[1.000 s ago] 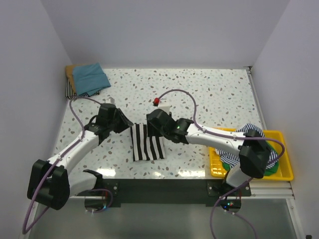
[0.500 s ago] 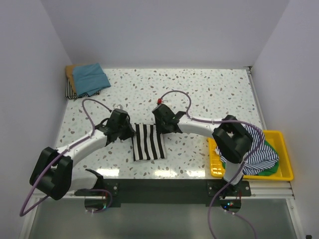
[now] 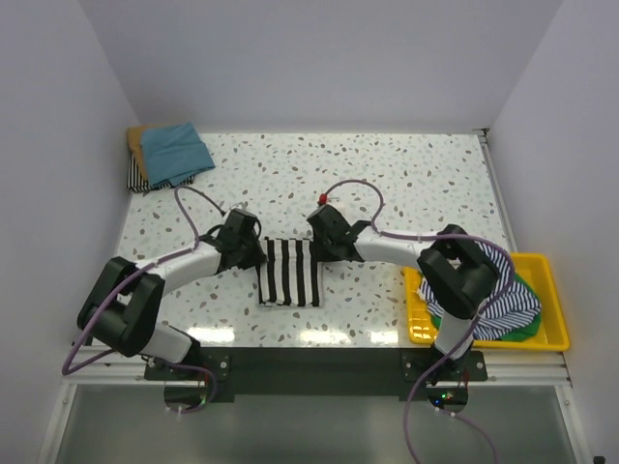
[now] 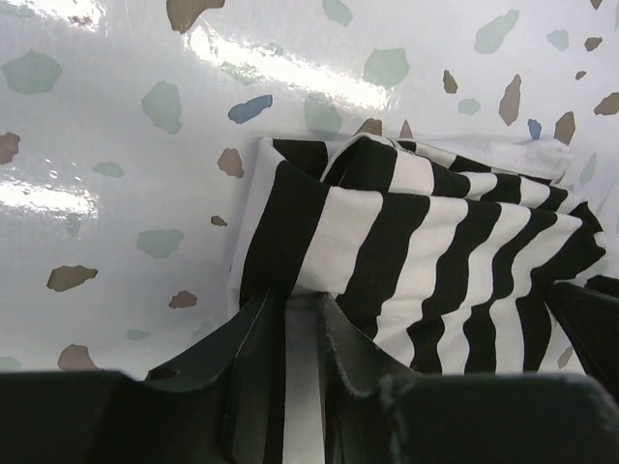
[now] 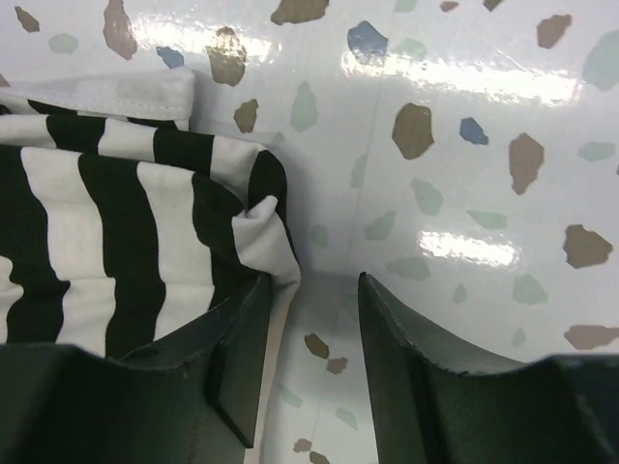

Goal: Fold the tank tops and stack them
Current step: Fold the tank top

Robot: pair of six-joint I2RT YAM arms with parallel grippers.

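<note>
A folded black-and-white striped tank top [image 3: 288, 273] lies on the speckled table between both arms. My left gripper [image 3: 253, 253] is at its far left corner. In the left wrist view the left gripper [image 4: 295, 298] is slightly open around a white fold of that striped tank top [image 4: 426, 242]. My right gripper [image 3: 324, 253] is at the far right corner. In the right wrist view the right gripper [image 5: 311, 280] is open, and the striped cloth's corner [image 5: 261, 227] touches its left finger [image 5: 237, 338], with bare table in the gap. A teal tank top [image 3: 174, 150] tops a stack at the back left.
A yellow tray [image 3: 551, 338] stands at the front right edge and holds a striped tank top [image 3: 488, 295] and a green one [image 3: 527, 324]. A tan layer [image 3: 133, 143] and a striped layer [image 3: 135, 176] show under the teal top. Walls close in on both sides.
Both grippers came down onto the far corners of the striped tank top. The right jaws have narrowed. The right arm's elbow has swung toward the centre.
</note>
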